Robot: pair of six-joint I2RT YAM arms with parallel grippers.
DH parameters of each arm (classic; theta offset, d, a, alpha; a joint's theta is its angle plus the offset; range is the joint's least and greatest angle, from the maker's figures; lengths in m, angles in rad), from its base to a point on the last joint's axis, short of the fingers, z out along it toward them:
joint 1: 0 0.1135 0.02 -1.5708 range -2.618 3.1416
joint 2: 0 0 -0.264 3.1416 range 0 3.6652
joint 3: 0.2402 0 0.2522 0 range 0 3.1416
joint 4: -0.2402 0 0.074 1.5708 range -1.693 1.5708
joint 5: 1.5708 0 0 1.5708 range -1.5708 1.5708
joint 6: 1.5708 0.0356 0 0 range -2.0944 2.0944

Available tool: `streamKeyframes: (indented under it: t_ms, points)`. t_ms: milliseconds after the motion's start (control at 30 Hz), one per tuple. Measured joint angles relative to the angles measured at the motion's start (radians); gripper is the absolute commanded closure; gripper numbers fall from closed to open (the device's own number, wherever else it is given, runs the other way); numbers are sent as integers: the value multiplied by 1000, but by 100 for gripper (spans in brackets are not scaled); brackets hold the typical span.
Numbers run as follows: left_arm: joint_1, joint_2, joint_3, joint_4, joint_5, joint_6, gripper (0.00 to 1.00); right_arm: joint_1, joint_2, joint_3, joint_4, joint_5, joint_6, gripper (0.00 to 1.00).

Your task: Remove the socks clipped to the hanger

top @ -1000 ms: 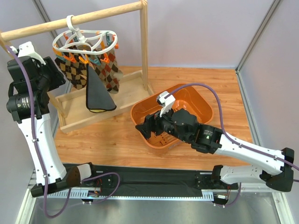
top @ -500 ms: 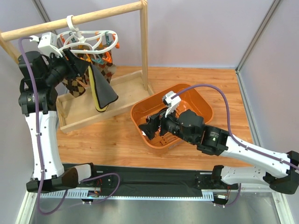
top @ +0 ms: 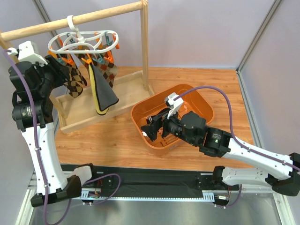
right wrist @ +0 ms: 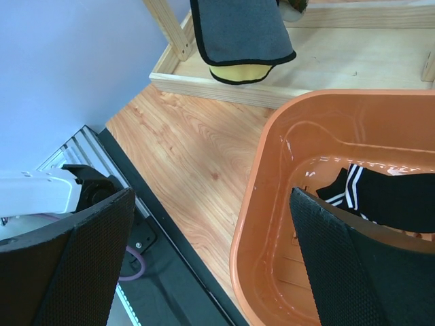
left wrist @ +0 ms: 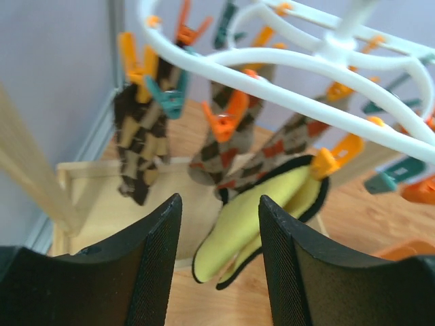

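The white hanger (top: 83,39) hangs by its hook from the wooden rail, and it also fills the top of the left wrist view (left wrist: 306,62). Brown argyle socks (top: 75,78) (left wrist: 139,153) and a grey-and-yellow cloth (top: 104,93) (left wrist: 248,227) (right wrist: 241,37) hang from its orange and blue clips. A black sock with white stripes (right wrist: 380,198) lies in the orange basin (top: 199,99). My left gripper (top: 63,66) (left wrist: 219,204) is open and empty, just left of the hanging socks. My right gripper (top: 151,129) (right wrist: 211,197) is open and empty over the basin's near-left rim (right wrist: 262,170).
The wooden rail frame (top: 93,17) stands on a wooden tray base (top: 129,89) at the back left. Grey walls close the back and both sides. A black strip (top: 154,178) runs along the near table edge.
My left gripper went in among the socks at the hanger, then drew back to the left, empty. The hanger and socks swung and shifted slightly. My right arm barely moved.
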Motion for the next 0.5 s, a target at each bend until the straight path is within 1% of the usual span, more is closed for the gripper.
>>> streamKeyframes:
  t_ms: [133,267,500]
  points:
    - [79,-13,-19,13,-28,-10,42,0,-10,-4,-1,1,0,4]
    - [141,11,-55,53,19,-31,39,0,-28,-5,0,7,-2,4]
    - [172,91,-67,113,71,-29,39,0,-56,-5,-6,32,-21,3]
